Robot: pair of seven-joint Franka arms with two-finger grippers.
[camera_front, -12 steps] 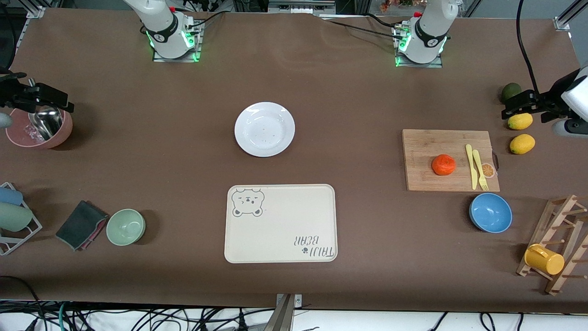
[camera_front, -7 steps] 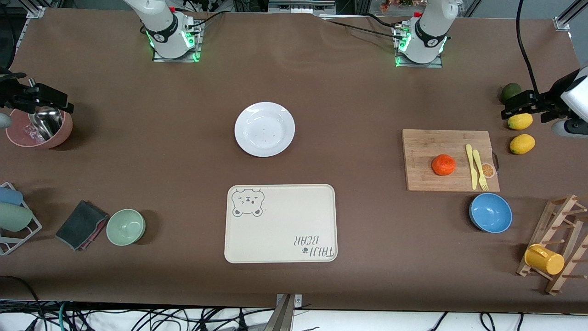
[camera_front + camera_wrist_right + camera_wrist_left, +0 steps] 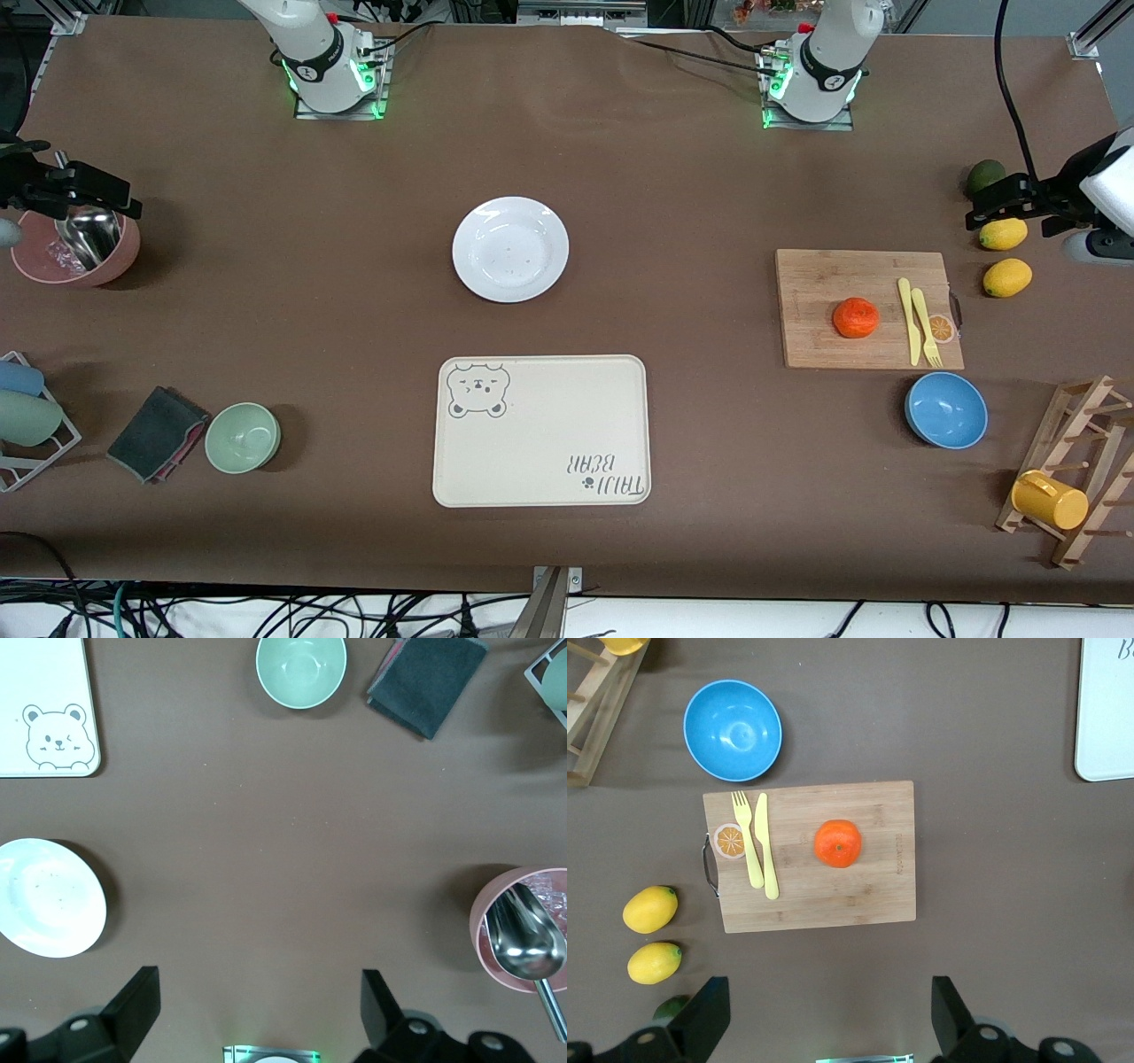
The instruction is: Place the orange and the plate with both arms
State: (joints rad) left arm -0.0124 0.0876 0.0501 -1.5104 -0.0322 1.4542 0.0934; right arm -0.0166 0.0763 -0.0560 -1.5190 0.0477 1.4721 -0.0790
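The orange sits on a wooden cutting board toward the left arm's end of the table; it also shows in the left wrist view. The white plate lies on the table's middle, farther from the front camera than the bear tray; the right wrist view shows it too. My left gripper hangs open and empty in the air over the avocado and lemons. My right gripper hangs open and empty over the pink bowl.
A beige bear tray lies near the front edge. A yellow fork and knife lie on the board. Blue bowl, two lemons, avocado, mug rack, pink bowl with scoop, green bowl and dark cloth stand around.
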